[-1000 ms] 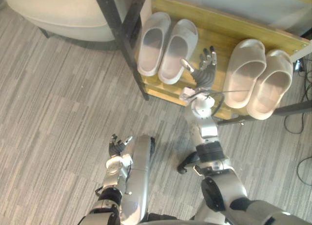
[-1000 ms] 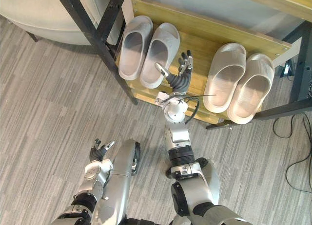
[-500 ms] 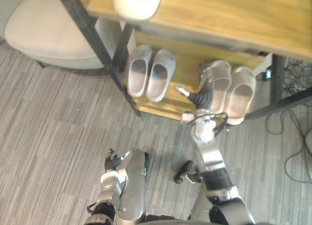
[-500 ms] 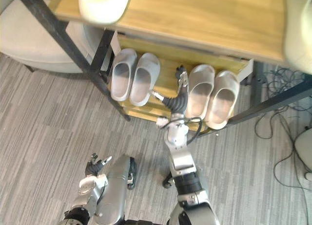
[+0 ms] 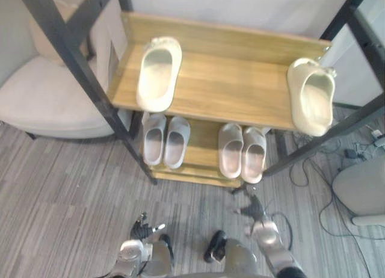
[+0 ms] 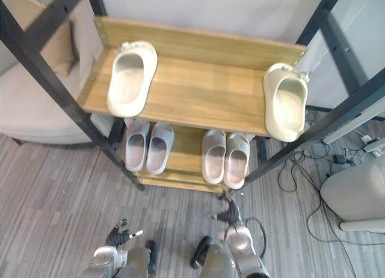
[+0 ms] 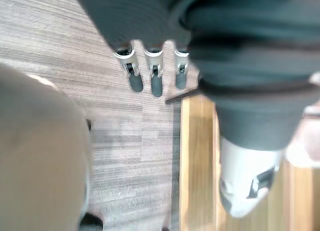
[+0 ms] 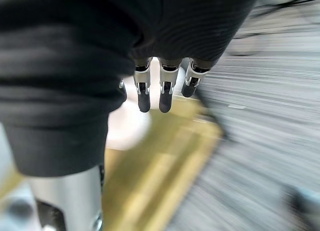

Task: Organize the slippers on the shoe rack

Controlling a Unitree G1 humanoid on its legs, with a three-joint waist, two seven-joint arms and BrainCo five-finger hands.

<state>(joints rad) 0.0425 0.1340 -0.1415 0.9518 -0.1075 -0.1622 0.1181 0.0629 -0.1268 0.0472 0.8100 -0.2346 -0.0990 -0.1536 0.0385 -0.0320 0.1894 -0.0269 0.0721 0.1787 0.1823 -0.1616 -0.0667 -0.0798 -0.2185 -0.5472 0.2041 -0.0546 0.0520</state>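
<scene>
Slippers (image 6: 129,79) on shoe rack (image 6: 198,94), 2 shelves; left hand (image 6: 117,236) & right hand (image 6: 228,215) fingers spread, nr floor (image 6: 54,194).

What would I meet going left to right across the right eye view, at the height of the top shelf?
Pale armchair → cream slipper → bare wood of the top shelf → second cream slipper.
</scene>
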